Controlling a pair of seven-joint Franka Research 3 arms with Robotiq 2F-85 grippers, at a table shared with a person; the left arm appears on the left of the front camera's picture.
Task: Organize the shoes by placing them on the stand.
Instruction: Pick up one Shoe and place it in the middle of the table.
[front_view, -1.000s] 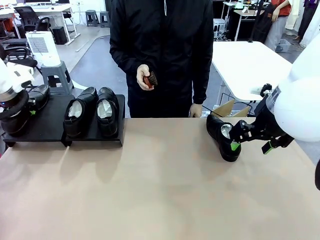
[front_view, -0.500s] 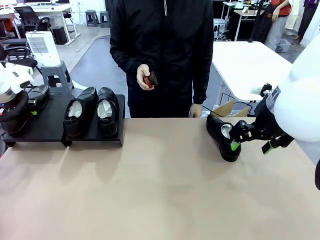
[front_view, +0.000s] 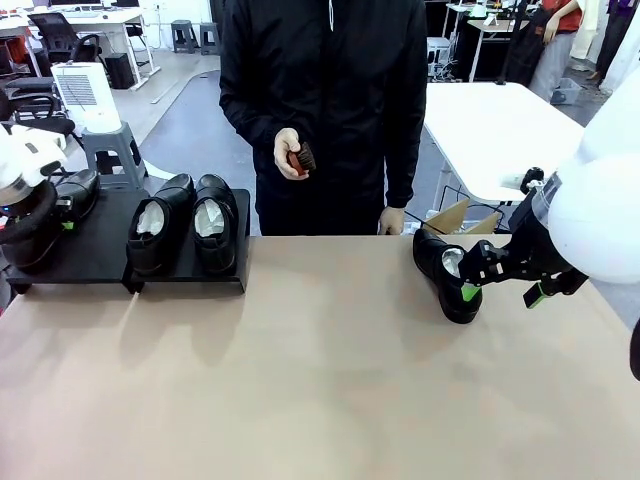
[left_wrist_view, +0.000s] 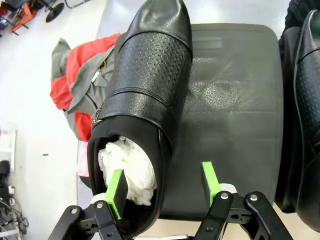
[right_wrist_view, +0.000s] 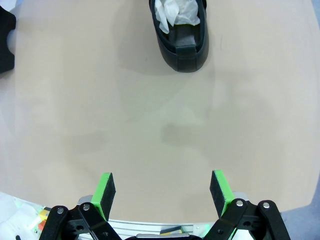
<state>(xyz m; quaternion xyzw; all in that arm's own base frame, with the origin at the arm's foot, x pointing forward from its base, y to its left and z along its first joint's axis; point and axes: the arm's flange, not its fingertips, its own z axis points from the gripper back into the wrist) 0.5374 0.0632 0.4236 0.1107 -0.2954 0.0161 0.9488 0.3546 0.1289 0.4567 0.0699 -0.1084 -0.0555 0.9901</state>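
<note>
Your left gripper stands partly spread at the heel of a shoe resting on the stand: 1 green pad sits inside the paper-stuffed opening, the other outside the heel wall, and you cannot tell whether they press it. Your right gripper is spread wide and holds nothing, hovering over the table well off the stand, with 1 shoe lying beyond its fingertips. On the stand, 2 more shoes sit side by side; no writing is readable.
</note>
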